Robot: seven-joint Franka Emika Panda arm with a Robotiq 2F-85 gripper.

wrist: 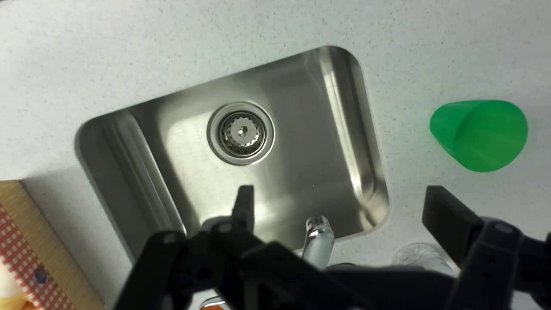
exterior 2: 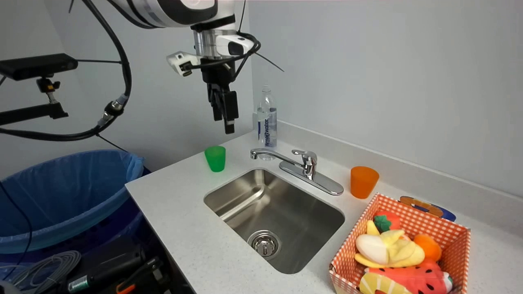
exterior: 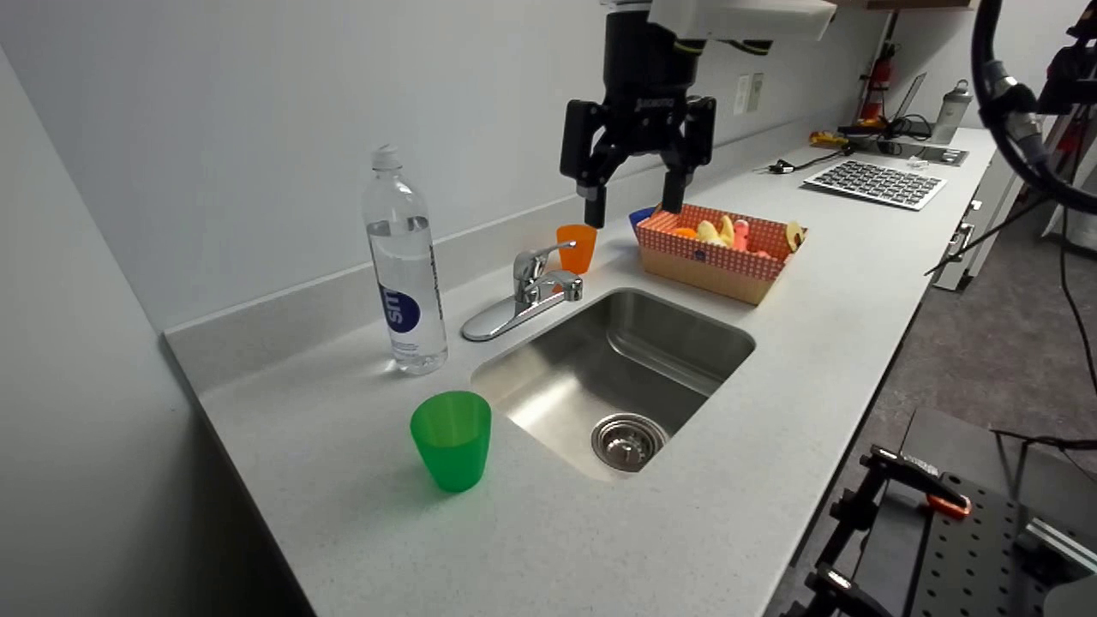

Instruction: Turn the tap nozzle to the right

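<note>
Gripper (wrist: 340,199), wide & empty, hangs w/ tap nozzle (exterior: 533,290) below to its left, pointing approx. right, in an exterior view.

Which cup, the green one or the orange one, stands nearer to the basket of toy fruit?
The orange cup: it stands between the tap and the basket. The green cup stands on the sink's opposite side, near the water bottle.
</note>
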